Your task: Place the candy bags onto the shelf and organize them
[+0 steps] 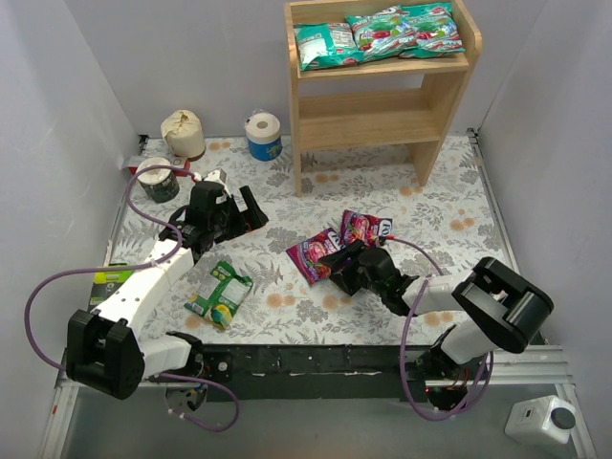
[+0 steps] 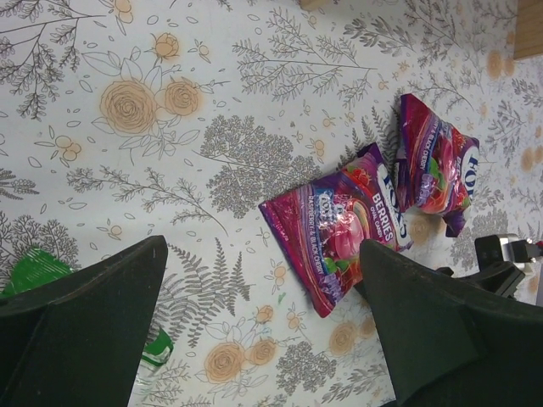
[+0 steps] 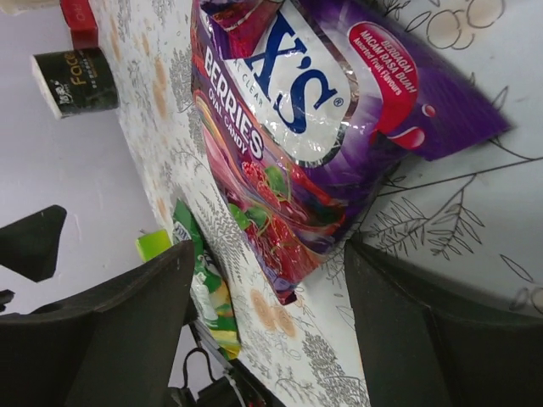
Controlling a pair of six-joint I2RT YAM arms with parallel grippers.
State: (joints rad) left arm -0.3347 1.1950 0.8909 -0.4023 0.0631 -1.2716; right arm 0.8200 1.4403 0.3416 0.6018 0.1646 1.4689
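The light-wood shelf (image 1: 382, 96) stands at the back, with three teal candy bags (image 1: 378, 36) side by side on its top tier. Two purple bags lie mid-table: one (image 1: 308, 256) (image 2: 339, 233) (image 3: 297, 127) and another (image 1: 365, 228) (image 2: 437, 165) behind it. A green-and-yellow bag (image 1: 220, 294) (image 3: 204, 288) lies nearer the left arm. My right gripper (image 1: 337, 268) (image 3: 267, 331) is open, low at the near purple bag's end, with its jaws on either side of the bag's corner. My left gripper (image 1: 252, 210) (image 2: 263, 339) is open and empty above the cloth.
A paper roll (image 1: 184, 134), a white roll on a blue base (image 1: 263, 136) and a dark can (image 1: 158, 179) stand at the back left. A green box (image 1: 110, 282) lies at the left edge. White walls close in on both sides.
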